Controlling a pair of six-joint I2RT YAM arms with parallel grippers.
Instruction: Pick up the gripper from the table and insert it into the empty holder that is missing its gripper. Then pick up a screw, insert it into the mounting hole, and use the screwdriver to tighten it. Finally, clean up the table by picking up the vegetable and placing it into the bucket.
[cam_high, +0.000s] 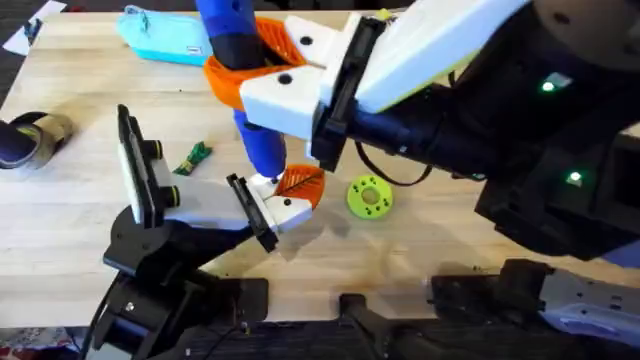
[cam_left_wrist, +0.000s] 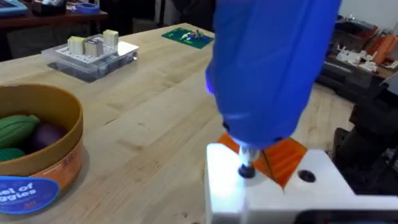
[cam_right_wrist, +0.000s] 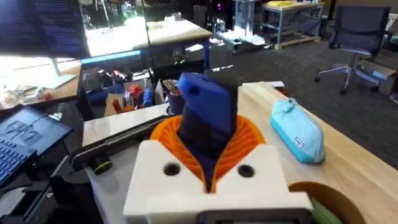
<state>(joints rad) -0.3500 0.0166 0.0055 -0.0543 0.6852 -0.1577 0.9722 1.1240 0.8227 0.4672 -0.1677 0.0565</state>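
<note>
My right gripper reaches in from the right and is shut on the blue screwdriver, its orange pads pressed against the body. The screwdriver points down. Its metal tip rests on a dark screw head in the white block of the gripper, whose orange finger sticks out beside it. That block sits in the black holder at the end of the left arm's white link. The orange bucket stands nearby, with green and purple vegetables inside.
A light-blue pouch lies at the table's far side, and a lime-green disc lies right of the holder. A small green item and a tape roll are on the left. A tall black plate stands by the left arm.
</note>
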